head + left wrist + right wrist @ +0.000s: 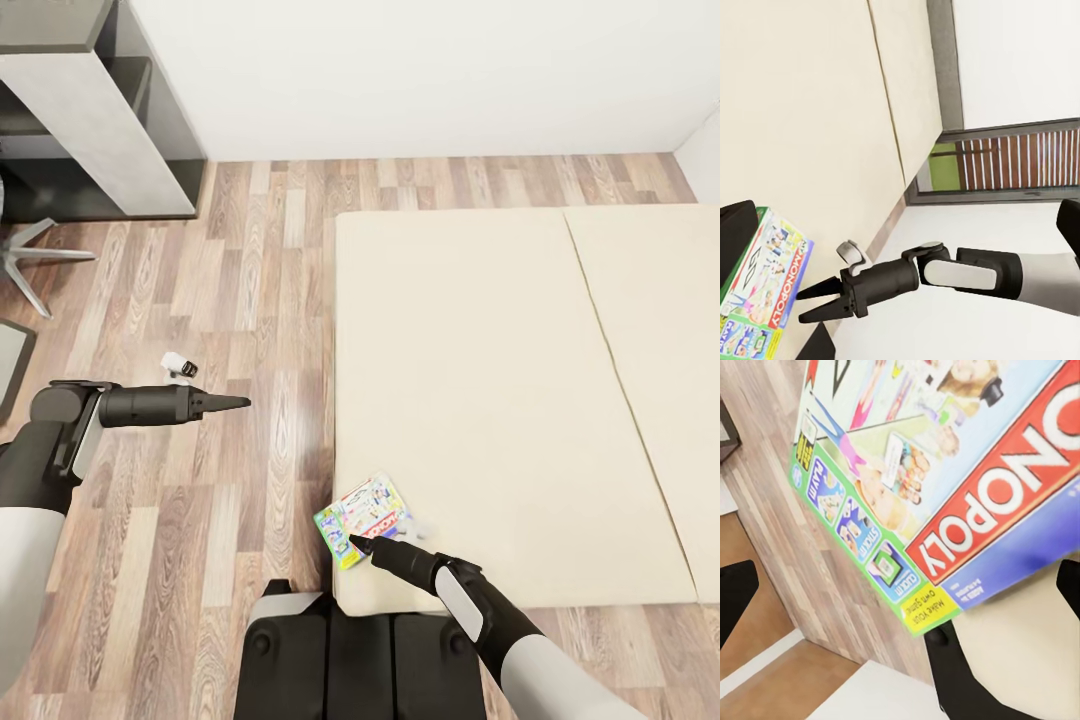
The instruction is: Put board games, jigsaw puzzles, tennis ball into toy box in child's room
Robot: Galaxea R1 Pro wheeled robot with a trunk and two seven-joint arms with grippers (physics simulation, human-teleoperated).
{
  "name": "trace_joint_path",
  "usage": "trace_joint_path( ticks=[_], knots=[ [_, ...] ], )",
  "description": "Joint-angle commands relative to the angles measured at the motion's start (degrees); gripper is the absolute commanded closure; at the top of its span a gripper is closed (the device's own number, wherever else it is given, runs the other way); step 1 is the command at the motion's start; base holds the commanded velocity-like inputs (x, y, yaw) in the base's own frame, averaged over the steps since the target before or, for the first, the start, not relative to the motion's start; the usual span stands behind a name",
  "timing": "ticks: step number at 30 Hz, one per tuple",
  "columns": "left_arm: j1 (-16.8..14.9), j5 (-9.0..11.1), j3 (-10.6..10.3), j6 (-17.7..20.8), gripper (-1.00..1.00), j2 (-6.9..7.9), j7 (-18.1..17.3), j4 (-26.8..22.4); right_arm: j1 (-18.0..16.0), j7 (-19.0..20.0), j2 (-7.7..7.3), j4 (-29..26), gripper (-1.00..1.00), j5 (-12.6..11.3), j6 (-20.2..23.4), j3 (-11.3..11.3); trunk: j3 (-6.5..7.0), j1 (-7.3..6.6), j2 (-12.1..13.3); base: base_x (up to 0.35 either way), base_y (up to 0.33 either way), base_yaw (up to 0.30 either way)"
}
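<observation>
Up close, board game [945, 472] reads MONOPOLY (head view: illegible), on bed [480, 380].

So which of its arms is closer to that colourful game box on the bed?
The right. The right gripper is at the board game near the corner of the bed; the left gripper hangs apart over the wood floor.

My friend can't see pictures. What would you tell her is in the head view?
The right tool reaches onto a colourful board game lying at the near corner of the beige bed. The left tool hovers over the wood floor, holding nothing.
</observation>
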Motion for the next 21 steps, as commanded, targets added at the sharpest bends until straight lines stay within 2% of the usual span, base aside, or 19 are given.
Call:
trace_joint_path(
  ticks=[1, 21],
  knots=[
    [-0.01, -0.01, -0.02, 0.61, -1.00, 0.03, -0.22, -0.01, -0.02, -0.02, -0.02, -0.03, -1.00, -0.46, 0.30, 0.09, 0.04, 0.04, -0.08, 0.000, 0.000, 0.000],
    [-0.02, 0.01, -0.01, 0.61, -1.00, 0.03, -0.22, -0.01, -0.02, -0.10, -0.02, -0.03, -1.00, -0.43, 0.30, 0.09, 0.37, 0.04, -0.08, 0.000, 0.000, 0.000]
  ],
)
